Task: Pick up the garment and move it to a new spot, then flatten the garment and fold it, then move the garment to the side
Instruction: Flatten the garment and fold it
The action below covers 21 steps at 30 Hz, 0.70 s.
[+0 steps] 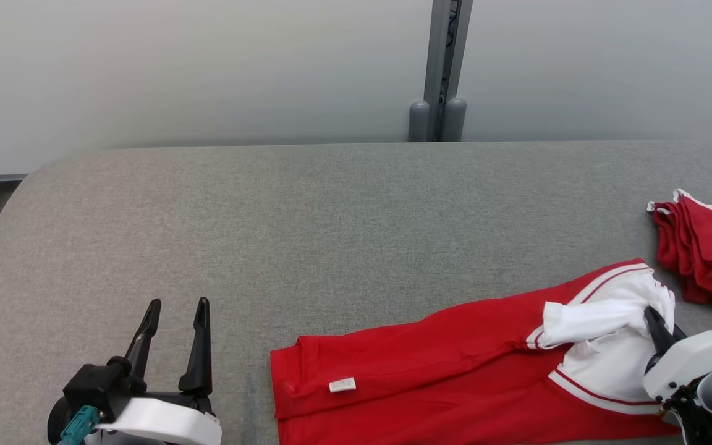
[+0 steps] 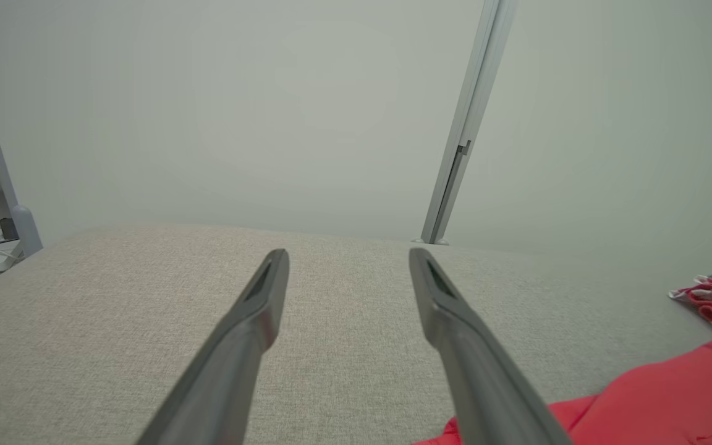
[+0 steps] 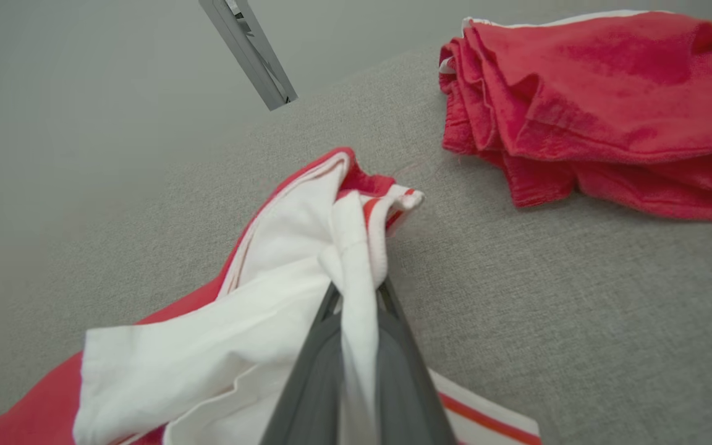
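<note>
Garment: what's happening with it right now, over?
Right gripper shut on garment at its white edge. Left gripper open, idle above grey surface. Red pile beside, not blocking.

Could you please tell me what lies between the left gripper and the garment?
The stretch is bare. In the head view, plain grey tabletop runs from the left gripper to the garment.

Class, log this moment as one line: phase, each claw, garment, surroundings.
phase: pick-up | right claw: shut on garment, white part | left claw: open, empty, above grey surface | red pile: apart, at right
</note>
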Motion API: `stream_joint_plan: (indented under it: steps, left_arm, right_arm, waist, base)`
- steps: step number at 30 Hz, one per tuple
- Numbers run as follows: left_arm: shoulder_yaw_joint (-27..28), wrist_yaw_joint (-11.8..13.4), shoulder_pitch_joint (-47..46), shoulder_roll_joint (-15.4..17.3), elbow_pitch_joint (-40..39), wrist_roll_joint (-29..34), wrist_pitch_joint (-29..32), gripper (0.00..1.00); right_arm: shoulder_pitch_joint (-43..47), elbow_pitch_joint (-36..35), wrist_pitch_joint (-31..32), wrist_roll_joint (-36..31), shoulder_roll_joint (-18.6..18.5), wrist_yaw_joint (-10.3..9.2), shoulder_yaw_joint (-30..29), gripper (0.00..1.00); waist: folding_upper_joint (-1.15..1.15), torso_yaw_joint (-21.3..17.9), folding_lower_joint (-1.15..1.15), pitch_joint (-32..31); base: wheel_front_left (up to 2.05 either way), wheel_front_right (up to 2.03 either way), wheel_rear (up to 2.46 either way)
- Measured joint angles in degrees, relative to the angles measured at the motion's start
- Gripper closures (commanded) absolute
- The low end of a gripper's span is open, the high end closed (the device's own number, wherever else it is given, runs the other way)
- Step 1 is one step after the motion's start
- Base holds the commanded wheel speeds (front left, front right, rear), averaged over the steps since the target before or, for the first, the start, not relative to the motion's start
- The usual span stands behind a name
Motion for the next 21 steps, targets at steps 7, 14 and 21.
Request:
stream_joint_plan:
  steps: [7,14,21]
  left_arm:
    - [0.3,-0.3,0.0,-0.2,0.6,0.0,0.0,0.0]
    - [0.9,-0.3,0.8,-0.3,0.3,0.4,0.0,0.0]
    - [0.9,-0.6,1.0,-0.3,0.6,0.4,0.0,0.0]
  right_arm:
    - [0.1,-6.1,-0.7,-1.1,0.0,0.0,2.4,1.0]
    - [1.5,-17.6,0.5,-4.1,0.5,0.0,3.8,1.0]
    - [5.3,-30.8,7.1,-6.0,4.2,0.0,6.5,1.0]
  waist:
    - [0.0,-0.5,0.0,-0.9]
    - [0.0,0.5,0.0,-1.8]
    - [0.0,3.4,0.0,-2.0]
  base:
    - [0.0,0.0,0.0]
    - [0.0,0.0,0.0]
    - [0.0,0.0,0.0]
